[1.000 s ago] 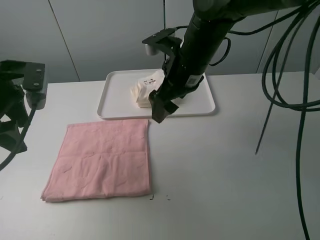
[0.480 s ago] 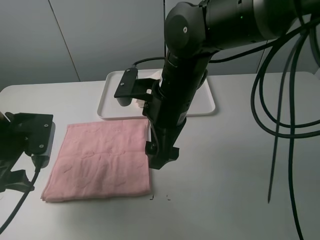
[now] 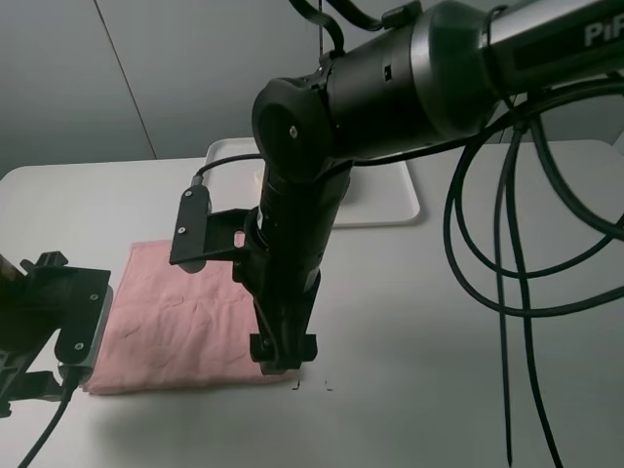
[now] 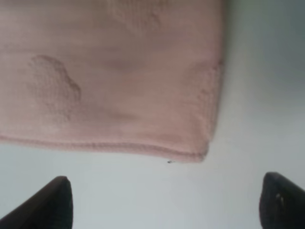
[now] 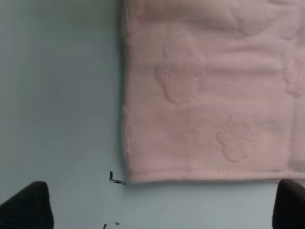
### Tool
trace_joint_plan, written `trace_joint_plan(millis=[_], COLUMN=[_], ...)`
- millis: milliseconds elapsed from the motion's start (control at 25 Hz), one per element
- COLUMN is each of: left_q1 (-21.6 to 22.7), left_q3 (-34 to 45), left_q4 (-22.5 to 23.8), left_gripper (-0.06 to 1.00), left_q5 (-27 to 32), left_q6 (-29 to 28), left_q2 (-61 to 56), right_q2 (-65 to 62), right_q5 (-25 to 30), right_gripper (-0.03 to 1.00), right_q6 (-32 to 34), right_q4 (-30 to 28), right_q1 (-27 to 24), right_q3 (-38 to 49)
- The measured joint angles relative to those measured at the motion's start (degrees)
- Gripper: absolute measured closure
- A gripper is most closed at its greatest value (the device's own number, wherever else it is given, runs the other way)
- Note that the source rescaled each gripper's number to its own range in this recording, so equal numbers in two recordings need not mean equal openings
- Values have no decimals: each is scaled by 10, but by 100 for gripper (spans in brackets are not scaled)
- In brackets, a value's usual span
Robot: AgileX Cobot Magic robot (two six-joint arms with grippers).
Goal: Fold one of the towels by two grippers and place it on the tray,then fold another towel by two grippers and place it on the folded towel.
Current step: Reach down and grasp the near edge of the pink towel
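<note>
The pink towel lies flat on the white table. My right gripper hangs open over its front right corner, with dark fingertips either side in the right wrist view. My left gripper stands open at the front left corner, fingertips wide apart and nothing between them. Behind the right arm, the white tray shows only in part. The cream towel is hidden behind that arm.
Black cables hang from the right arm over the right half of the table. Small dark marks sit on the table just in front of the towel's right corner. A grey wall stands behind the tray.
The right arm has swung from the tray toward the front, down to the pink towel's front right corner. The left arm has moved forward to the towel's front left corner.
</note>
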Motion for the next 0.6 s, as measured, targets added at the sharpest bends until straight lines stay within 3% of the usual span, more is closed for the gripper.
trace_joint_plan(millis=[240, 440, 600], left_q1=[-7, -49, -55], left_q3=[0, 0, 0], left_q4=[1, 2, 24], left_gripper=[-6, -6, -6], left_q5=[-24, -41, -43], left_q6=[0, 0, -40], left_q2=[41, 74, 101], right_q2=[34, 44, 47], right_q5=[-1, -12, -14], right_gripper=[-3, -3, -3], right_q6=[0, 0, 0], right_q4=[-2, -2, -3], right_q1=[18, 28, 31], right_q3=[0, 0, 0])
